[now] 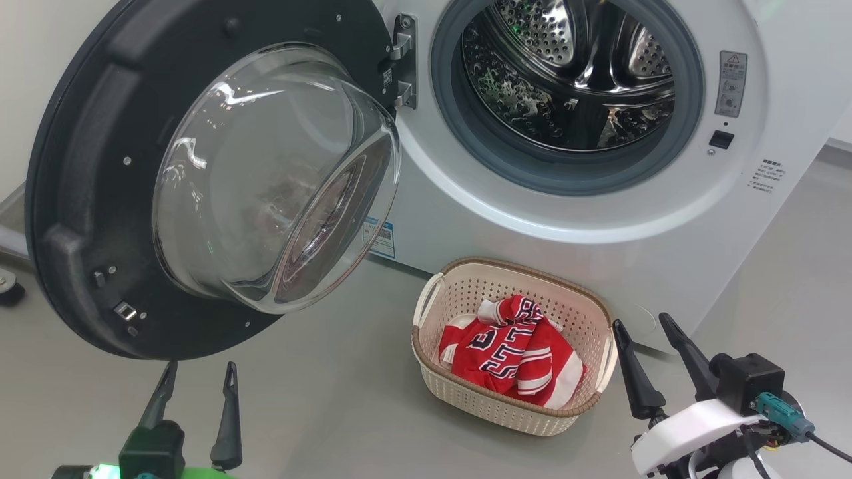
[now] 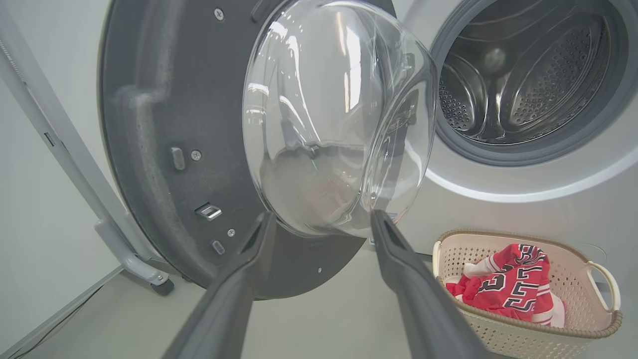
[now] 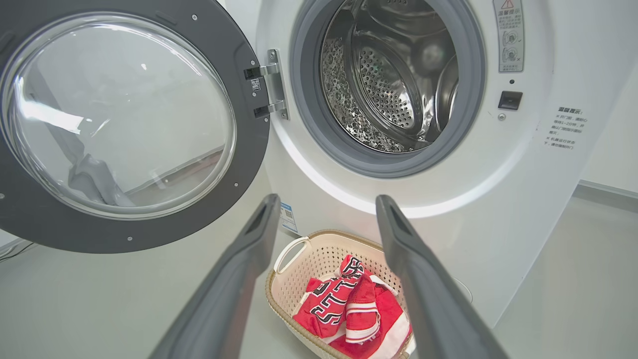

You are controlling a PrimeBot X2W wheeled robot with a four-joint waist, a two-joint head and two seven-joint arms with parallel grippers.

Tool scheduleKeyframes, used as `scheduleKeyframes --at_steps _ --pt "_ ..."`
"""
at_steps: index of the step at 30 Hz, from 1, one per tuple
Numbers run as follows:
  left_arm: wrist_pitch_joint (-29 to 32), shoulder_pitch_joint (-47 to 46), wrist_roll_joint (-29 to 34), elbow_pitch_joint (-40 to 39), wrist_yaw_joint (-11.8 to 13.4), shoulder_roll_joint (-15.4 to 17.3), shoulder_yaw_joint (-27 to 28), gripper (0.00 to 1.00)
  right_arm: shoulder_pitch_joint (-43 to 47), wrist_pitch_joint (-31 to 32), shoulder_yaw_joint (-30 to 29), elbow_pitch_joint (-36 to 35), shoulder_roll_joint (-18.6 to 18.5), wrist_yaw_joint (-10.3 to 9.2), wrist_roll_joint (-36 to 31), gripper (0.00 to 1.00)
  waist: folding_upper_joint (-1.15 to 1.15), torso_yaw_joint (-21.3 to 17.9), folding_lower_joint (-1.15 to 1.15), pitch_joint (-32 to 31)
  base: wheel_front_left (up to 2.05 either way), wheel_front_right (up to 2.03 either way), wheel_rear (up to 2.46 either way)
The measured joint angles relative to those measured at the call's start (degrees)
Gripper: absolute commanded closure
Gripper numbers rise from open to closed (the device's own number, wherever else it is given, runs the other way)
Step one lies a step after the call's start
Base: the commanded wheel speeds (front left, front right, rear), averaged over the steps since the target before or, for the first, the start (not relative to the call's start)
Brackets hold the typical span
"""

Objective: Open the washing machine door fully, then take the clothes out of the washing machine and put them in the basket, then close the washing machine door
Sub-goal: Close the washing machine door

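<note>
Upper left of the head view: the washing machine door [image 1: 266,179], a large round black plastic ring around a bulging clear glass bowl, stands swung wide on hinges at its right edge, inner side toward the camera. Just below its lower rim, at lower left, the left gripper [image 1: 201,369] has its two long dark fingers spread, holding nothing; it looks the nearer arm for pushing the door shut. The right gripper [image 1: 642,321], also spread and empty, sits lower right beside the small cream perforated plastic basket [image 1: 466,286], which holds the red white-striped clothes [image 1: 512,352]. The big white washing machine [image 1: 599,226] shows no clothes in its shiny steel drum [image 1: 572,73]. Smooth grey floor [image 1: 333,399]; pale wall at far left.
</note>
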Motion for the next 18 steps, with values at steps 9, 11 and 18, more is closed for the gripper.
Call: scheduleKeyframes --at_steps 9,11,18 --pt "0.44 0.25 -1.26 -0.3 -0.01 -0.02 -0.08 1.0 0.0 0.08 0.0 0.01 0.0 -0.01 0.0 0.0 0.0 -0.09 0.0 -0.05 0.0 0.0 0.0" --pt "0.44 0.26 -2.05 -0.68 -0.07 -0.03 -0.03 1.0 0.0 0.15 0.0 0.01 0.0 -0.02 0.0 0.0 0.0 -0.1 0.0 0.02 0.0 0.0 0.0" --pt "0.58 0.26 -14.9 -4.05 -4.83 -2.86 0.13 1.0 0.0 0.24 -0.04 -0.15 -0.16 -0.12 0.0 0.0 0.0 -0.1 0.0 0.77 0.0 0.0 0.0"
